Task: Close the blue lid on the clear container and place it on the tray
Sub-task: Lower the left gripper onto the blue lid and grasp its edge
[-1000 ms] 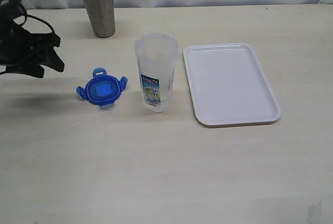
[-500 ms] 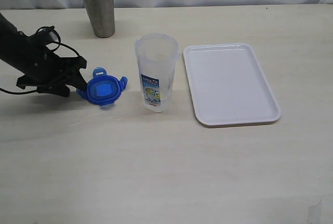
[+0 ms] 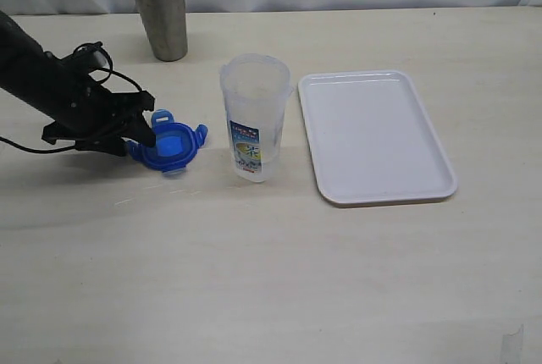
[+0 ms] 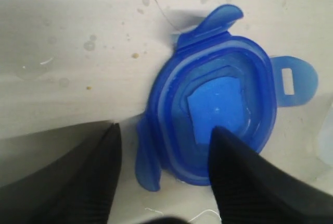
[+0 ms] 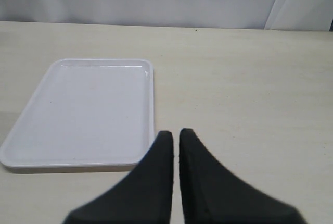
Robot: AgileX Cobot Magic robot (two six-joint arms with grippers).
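Fetching step: my left gripper [image 4: 165, 130] was released, jaws astride one edge of the blue lid [image 3: 176, 146], which lay on the worktop [image 3: 254, 279] just beside the clear container [image 3: 254, 118]. Next, I judged, clench firmly and lift.

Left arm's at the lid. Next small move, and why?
Probably close the left gripper on the blue lid. Its open jaws straddle the lid's edge, one finger over the lid's middle and the other outside the rim. The lid lies flat on the table, not yet gripped, and the clear container stands uncovered beside it.
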